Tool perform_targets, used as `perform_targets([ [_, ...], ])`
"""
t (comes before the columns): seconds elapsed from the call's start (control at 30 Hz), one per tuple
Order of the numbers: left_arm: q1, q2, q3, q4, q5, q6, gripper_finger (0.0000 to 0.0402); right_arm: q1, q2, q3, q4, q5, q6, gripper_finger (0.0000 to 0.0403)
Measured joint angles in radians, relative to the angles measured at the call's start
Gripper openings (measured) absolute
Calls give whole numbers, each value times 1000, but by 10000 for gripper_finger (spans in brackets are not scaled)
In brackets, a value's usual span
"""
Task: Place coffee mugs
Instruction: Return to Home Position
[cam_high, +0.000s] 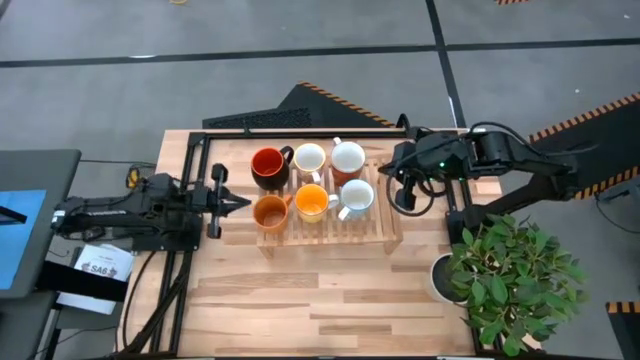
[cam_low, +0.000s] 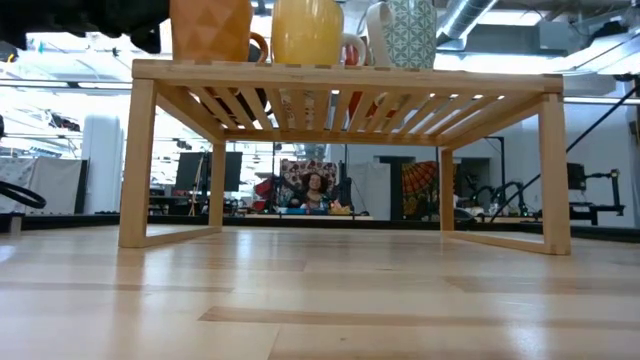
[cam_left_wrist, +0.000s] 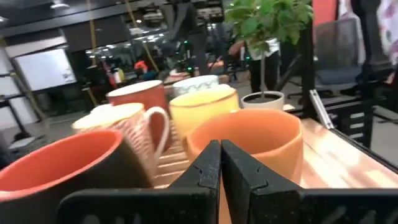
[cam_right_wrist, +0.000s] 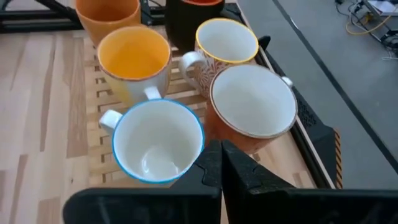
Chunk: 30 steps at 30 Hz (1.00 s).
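Six coffee mugs stand upright on a slatted wooden rack (cam_high: 392, 228) in two rows. The far row has the dark mug with red inside (cam_high: 268, 165), a pale mug (cam_high: 309, 158) and a white-lined mug (cam_high: 347, 158). The near row has an orange mug (cam_high: 270, 210), a yellow-orange mug (cam_high: 312, 202) and a blue-rimmed white mug (cam_high: 357, 197). My left gripper (cam_high: 243, 202) is shut, level, just left of the orange mug (cam_left_wrist: 249, 140). My right gripper (cam_high: 388, 170) is shut and raised at the rack's right end, looking down on the blue-rimmed mug (cam_right_wrist: 158, 140).
A leafy plant (cam_high: 515, 275) in a white pot (cam_high: 441, 278) stands at the table's near right. Black frame rails (cam_high: 300, 130) run along the far and left sides. The bare wooden tabletop (cam_high: 330, 300) stretches toward the near edge. In the low view the rack (cam_low: 340, 80) stands on legs.
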Motion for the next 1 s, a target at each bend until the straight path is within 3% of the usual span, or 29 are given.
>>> perform_targets([
  [0.17,5,-99,-1,-87,-5,15,0,0,1,0,9,-1,0,19],
  [0.67,4,-325,-231,4,93,-109,0,0,6,0,18,-8,0,19],
  [1.0,4,-329,-303,66,97,-141,0,0,6,0,8,-56,-9,20],
])
